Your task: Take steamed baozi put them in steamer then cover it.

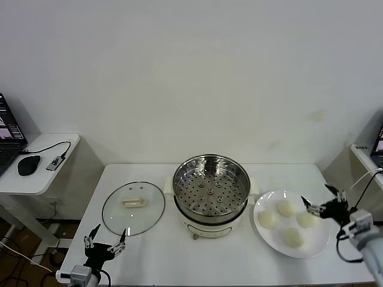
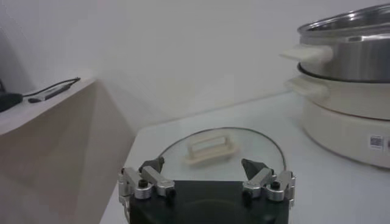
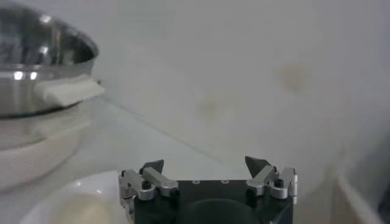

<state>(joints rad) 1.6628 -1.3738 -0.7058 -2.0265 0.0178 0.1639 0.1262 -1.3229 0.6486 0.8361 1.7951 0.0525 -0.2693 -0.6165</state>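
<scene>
steamer (image 1: 210,194) top is uncovered, access from above unobstructed. Cover (image 1: 133,207) lies flat on the table (image 1: 179,263) just beside steamer's left; plate (image 1: 317,246) with four baozi (image 1: 286,207) just beside its right. Bare tabletop in front of steamer.

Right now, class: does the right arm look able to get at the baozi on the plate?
Probably yes. The right end effector hangs open at the plate's far right edge, beside the nearest of the baozi, with nothing between them.

Left tool (image 1: 105,240) low, right tool (image 1: 323,200) raised (both agape).
</scene>
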